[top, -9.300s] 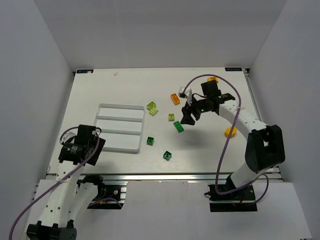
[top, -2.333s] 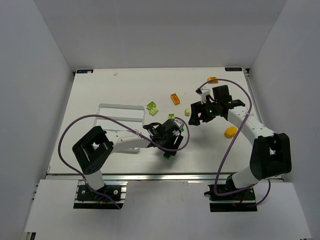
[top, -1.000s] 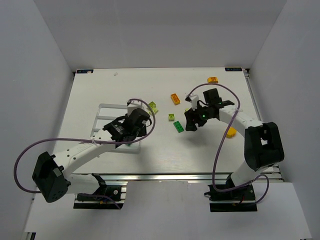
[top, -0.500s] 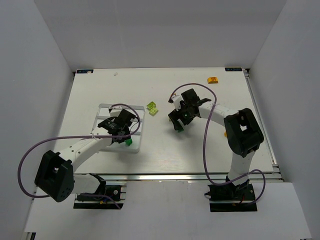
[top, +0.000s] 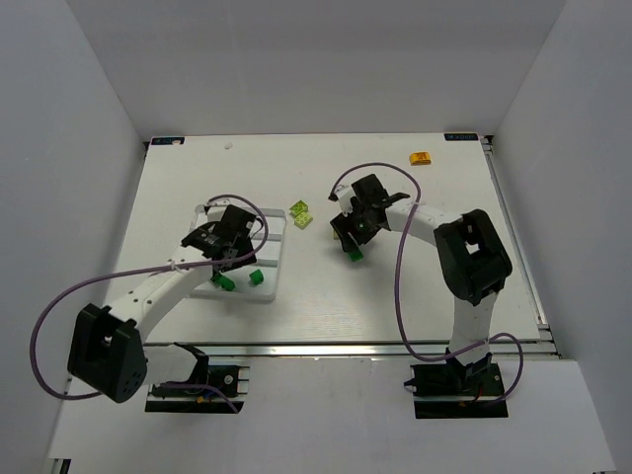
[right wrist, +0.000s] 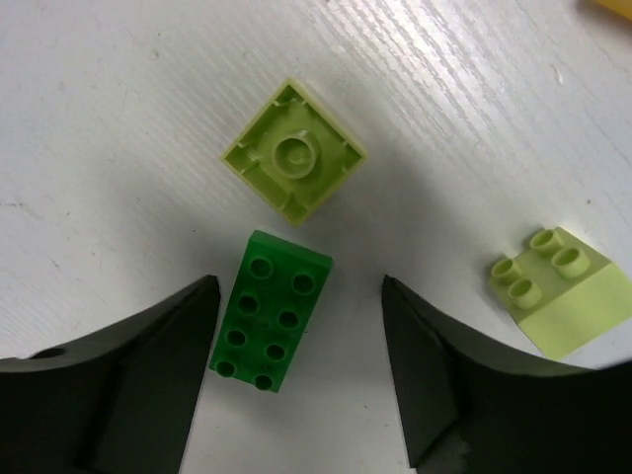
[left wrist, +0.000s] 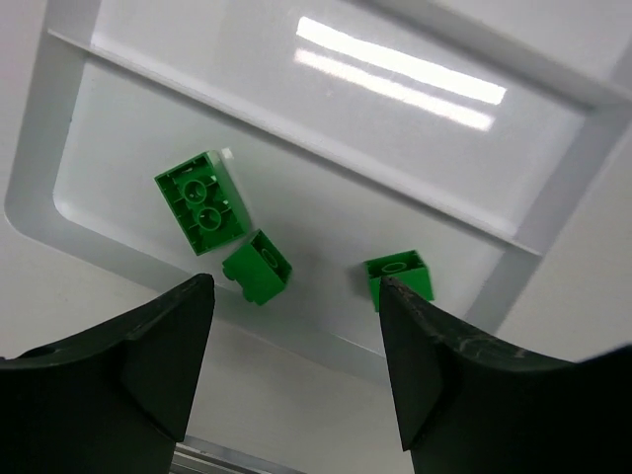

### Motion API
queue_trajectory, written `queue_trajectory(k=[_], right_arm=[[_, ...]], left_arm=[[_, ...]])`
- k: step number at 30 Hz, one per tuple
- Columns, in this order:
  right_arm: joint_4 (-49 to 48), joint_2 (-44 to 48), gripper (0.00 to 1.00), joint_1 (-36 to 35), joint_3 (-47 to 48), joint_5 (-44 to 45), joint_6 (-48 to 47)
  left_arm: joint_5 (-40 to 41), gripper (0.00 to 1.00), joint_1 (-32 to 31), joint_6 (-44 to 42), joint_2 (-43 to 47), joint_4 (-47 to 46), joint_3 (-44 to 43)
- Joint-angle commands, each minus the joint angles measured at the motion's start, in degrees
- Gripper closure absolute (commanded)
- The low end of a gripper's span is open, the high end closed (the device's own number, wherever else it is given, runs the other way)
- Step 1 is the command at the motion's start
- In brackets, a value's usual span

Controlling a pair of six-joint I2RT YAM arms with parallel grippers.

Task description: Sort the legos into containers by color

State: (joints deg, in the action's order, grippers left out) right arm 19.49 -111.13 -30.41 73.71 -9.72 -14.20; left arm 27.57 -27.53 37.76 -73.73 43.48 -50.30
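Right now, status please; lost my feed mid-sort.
Left claw open over tray, three green bricks in near compartment. Right claw open over long green brick on table. Lime brick right beside it.

Robot lab test cell. White tabletop (top: 197, 178) boxed in by plain white panels (top: 69, 148) at 9, 12 and 3 o'clock. Aluminium rail (top: 326, 348) along the 6 o'clock edge. Left arm (top: 148, 291) and right arm (top: 474, 257) bolted there. Purple cables (top: 399, 286) loop loose.

Both arms stretch forward over the table. The left gripper (left wrist: 294, 296) and the right gripper (right wrist: 299, 291) point downward, jaws spread wide, clamping nothing.
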Motion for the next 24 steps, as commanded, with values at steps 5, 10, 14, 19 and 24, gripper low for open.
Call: queue_trajectory(k=[5,10,14,19,24], right_arm=[[-0.24,1.44,0.56,-2.45,-4.7,7.5,-1.45],[0.11,3.64,0.82,-2.98,-7.35,6.21,-3.2],[0.29,8.64,0.93,-4.21,-5.43,-5.2,-8.2],[1.25,10.85,0.92,-8.33,4.39,-26.39,-16.91],[1.34,0.86,0.91,-14.84,16.53,-32.55,-14.81]], left_arm=[[-0.59,0.24,0.37,4.86,15.27,2.22,-6.38],[-1.2,0.25,0.37,8.55,22.4,4.41,-5.34],[-2.17,0.24,0.37,11.98,27.4,6.08,-4.1],[-2.17,0.25,0.37,16.03,32.42,6.44,-3.84],[-1.82,0.27,0.37,17.17,36.03,7.75,-3.92]])
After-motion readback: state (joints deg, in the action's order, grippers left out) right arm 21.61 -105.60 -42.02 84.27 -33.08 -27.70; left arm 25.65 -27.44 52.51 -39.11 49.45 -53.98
